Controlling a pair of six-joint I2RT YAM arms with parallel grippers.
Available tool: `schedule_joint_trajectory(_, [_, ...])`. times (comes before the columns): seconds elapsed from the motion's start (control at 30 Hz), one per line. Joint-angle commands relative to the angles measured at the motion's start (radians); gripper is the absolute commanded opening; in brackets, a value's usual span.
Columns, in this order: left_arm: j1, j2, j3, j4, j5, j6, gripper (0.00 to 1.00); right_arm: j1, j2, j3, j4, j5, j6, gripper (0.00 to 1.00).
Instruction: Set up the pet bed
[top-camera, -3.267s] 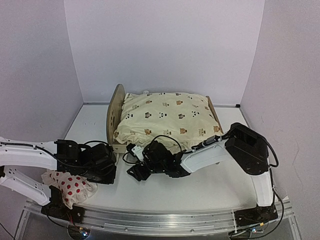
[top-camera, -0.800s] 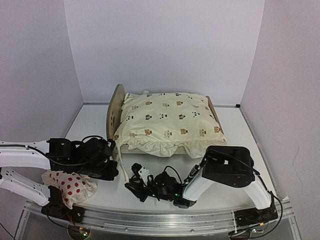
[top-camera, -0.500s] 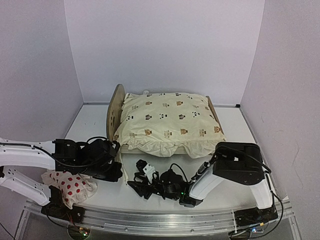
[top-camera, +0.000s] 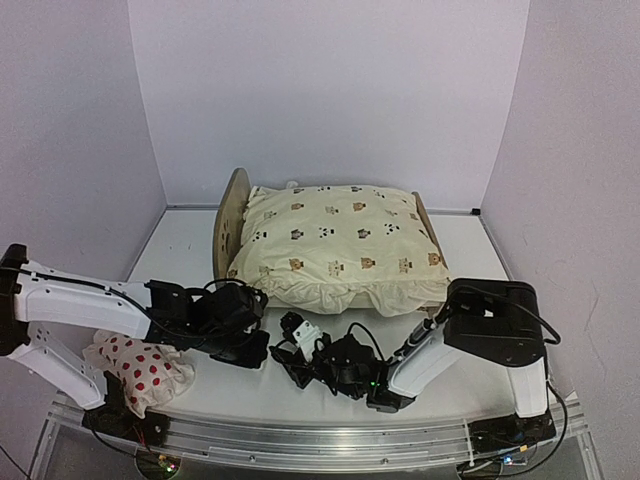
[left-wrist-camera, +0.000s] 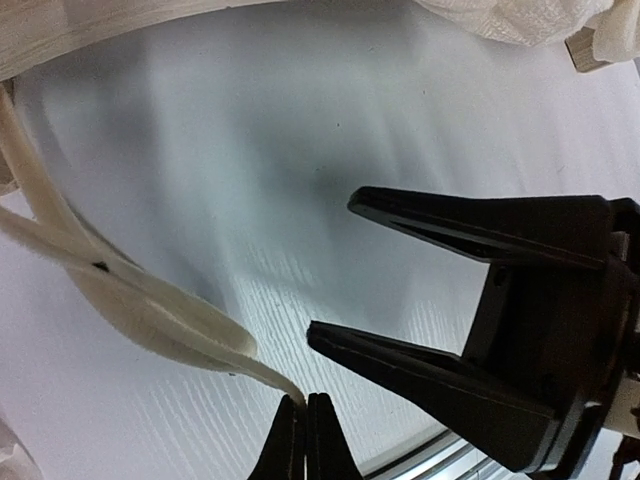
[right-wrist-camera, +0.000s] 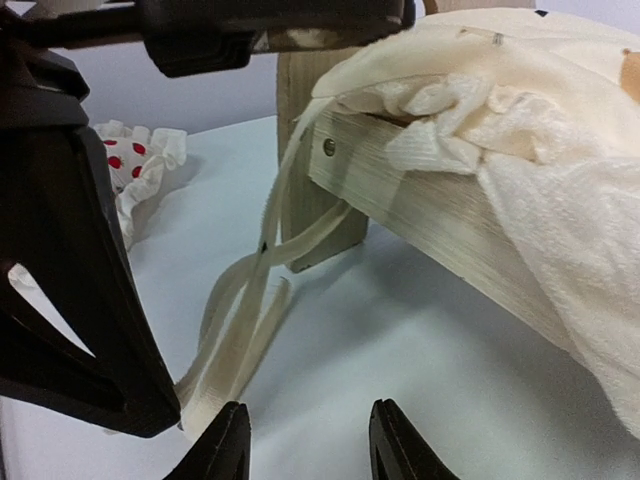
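The pet bed (top-camera: 232, 225) is sitting toward the back edge of the table (top-camera: 180, 250), roughly midway between its left and right edges, with its rounded headboard facing the left edge. A cream cushion (top-camera: 340, 240) with small animal prints is lying across the bed and spilling over the near side rail. Two cream ties (right-wrist-camera: 240, 320) are hanging from the cushion's corner by the headboard and trailing down onto the table in front of the bed.

The left claw (left-wrist-camera: 305, 440) is reaching in low from the left edge, its fingers pressed tightly together and pinching the thin end of one tie just above the table. The right claw (right-wrist-camera: 308, 440) is lying low in front of the bed, pointing toward the left claw and the ties. Its fingers are standing partly apart with only bare table showing between them, and they are gripping nothing. The two claws are facing each other, tips close but not touching.

A small white pillow (top-camera: 140, 372) with red spots is resting at the near left corner of the table, under the left arm.
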Motion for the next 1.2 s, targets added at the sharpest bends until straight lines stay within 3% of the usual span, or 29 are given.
schedule_joint_trajectory(0.0, [-0.002,0.066,0.065,0.085,0.005,0.051,0.00,-0.001,-0.104,-0.050,0.007,0.133,-0.099,0.42])
schedule_joint_trajectory(0.4, [0.010,0.243,0.199,0.084,0.015,0.093,0.00,-0.017,-0.202,-0.138,0.002,0.151,-0.152,0.42])
schedule_joint_trajectory(0.83, [0.007,0.269,0.098,0.141,0.170,0.031,0.02,-0.018,-0.220,-0.140,-0.067,0.107,-0.110,0.42])
schedule_joint_trajectory(1.17, [-0.011,0.263,0.068,0.092,0.179,-0.011,0.09,-0.018,-0.225,-0.128,-0.110,0.100,-0.084,0.42])
